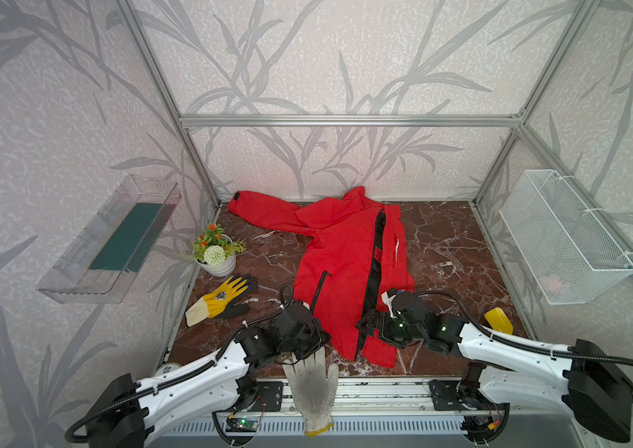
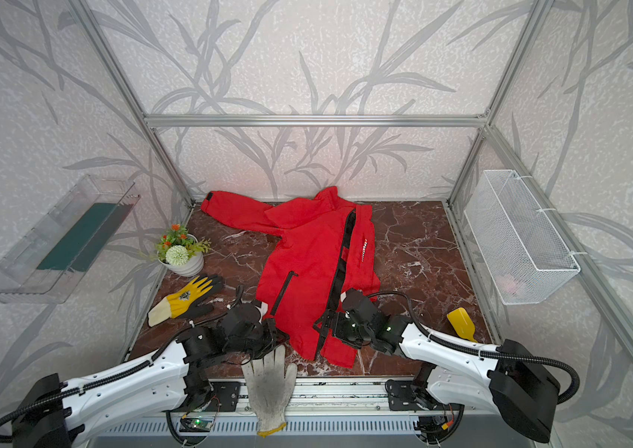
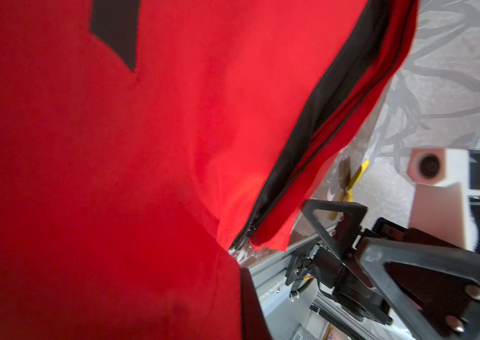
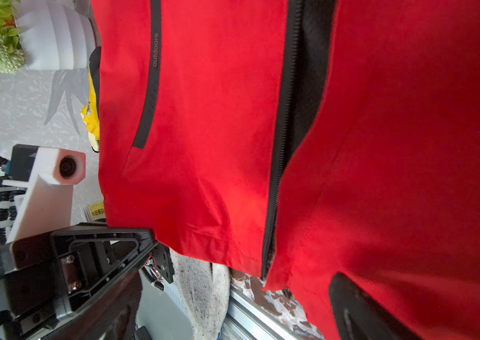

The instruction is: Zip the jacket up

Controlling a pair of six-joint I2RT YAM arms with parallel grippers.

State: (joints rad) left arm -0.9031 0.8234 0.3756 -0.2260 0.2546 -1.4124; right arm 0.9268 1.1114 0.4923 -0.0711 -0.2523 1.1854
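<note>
One jacket [image 1: 342,248] corner sits in left gripper [image 1: 320,338]; right gripper [image 1: 364,324] gapes alongside.

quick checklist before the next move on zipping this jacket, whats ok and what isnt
1. Hem held: left gripper is shut on the jacket at its hem: ok.
2. Free jaws: right gripper is open by the lower zipper: ok.
3. Closure: front zipper is unzipped, with black lining showing along most of it: not ok.
4. Slider located: not made out in any view: cannot tell.
5. Clutter: white glove lies right by the hem and the left gripper: not ok.
</note>
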